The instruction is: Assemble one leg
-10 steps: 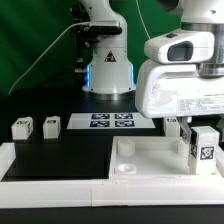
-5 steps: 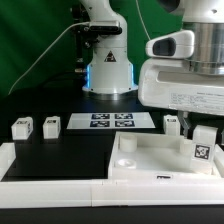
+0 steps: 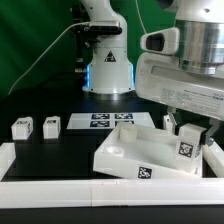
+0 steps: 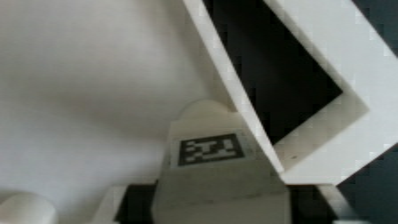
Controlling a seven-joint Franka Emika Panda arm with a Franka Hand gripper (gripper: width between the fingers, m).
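1. White plastic throughout. Exterior view: the leg [image 3: 187, 146], tag face toward the camera, sits at the right of the frame, low in the large square part [image 3: 150, 152], under the gripper [image 3: 189, 133]. The jaws flank the leg's top and look clenched on it, though the contact is partly hidden.
2. Same view: the square part is tilted, its near-left corner lifted off the table [image 3: 60, 150]. Two spare legs [image 3: 22, 128] [image 3: 51, 124] lie at mid-left, the marker board [image 3: 112, 121] beyond them.
3. Risk (judgement): the leg seems jammed at the corner socket rather than seated; any further push or twist could drag the square part along, flip it, or let the leg slip in the jaws.
4. Change: 0.5 s ago the square part lay flat and square to the frame; it is now rotated and tipped, and the arm has leaned.
5. Wrist view: the leg's tag [image 4: 210, 148] shows at centre-bottom against the part's white floor; a raised rim [image 4: 267, 70] runs diagonally with dark table beyond. The jaw tips are not resolvable here.
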